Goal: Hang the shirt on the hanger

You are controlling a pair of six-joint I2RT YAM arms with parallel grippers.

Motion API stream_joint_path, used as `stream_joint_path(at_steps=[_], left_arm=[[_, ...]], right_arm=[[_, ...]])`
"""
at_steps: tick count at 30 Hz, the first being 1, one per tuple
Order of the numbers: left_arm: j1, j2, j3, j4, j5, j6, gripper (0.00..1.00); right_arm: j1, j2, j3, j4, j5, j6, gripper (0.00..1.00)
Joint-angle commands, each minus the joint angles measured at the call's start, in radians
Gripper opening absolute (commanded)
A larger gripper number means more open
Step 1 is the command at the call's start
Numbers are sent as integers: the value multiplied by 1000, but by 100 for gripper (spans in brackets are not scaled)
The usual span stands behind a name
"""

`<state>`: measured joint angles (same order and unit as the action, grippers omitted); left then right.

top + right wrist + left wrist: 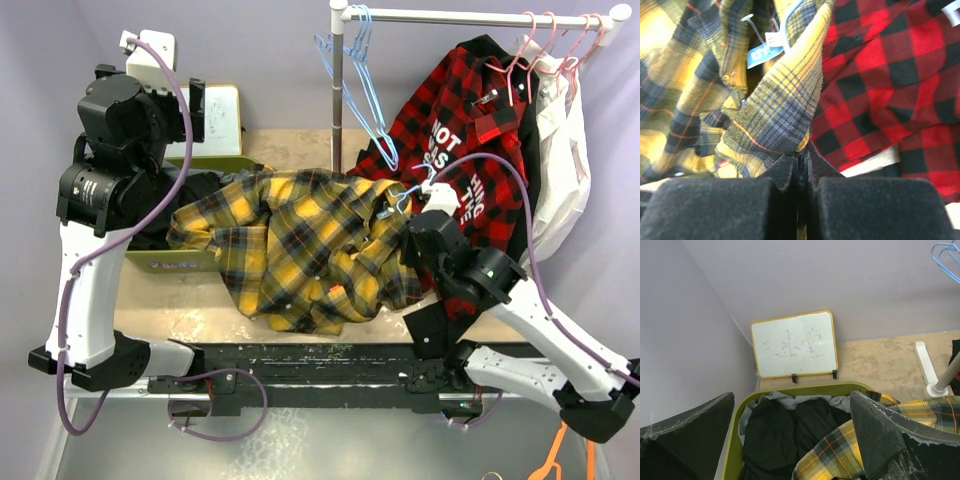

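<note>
Currently the right gripper (799, 157) is pinching a fold of the yellow-and-navy plaid shirt (300, 250), its jaws closed on the cloth near the collar. The shirt is lying crumpled across the table (290, 150), one side overlapping the green bin (735, 440). A light-blue wire hanger (792, 13) is showing at the collar. The left gripper (790, 435) is hanging wide apart above the bin's dark clothes (770, 430), holding nothing.

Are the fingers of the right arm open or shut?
Shut: the black padded fingers meet, pinching a fold of the yellow-and-navy plaid flannel shirt.
</note>
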<state>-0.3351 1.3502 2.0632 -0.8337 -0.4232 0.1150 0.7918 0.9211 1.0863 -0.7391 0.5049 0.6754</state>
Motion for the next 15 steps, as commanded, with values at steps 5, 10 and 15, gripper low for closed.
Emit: stream_joint_path(at_steps=[5,10,15], left_arm=[[6,-40,29,-10,8,-22,99],[11,-54,41,-23,41,3,100],[51,-73,-100,52,-7,67,99]], right_arm=[[-347,1,51,210,-18,-431,0],[-418,45,105,270,-14,-579,0],[-480,19,166,362,-99,-701,0]])
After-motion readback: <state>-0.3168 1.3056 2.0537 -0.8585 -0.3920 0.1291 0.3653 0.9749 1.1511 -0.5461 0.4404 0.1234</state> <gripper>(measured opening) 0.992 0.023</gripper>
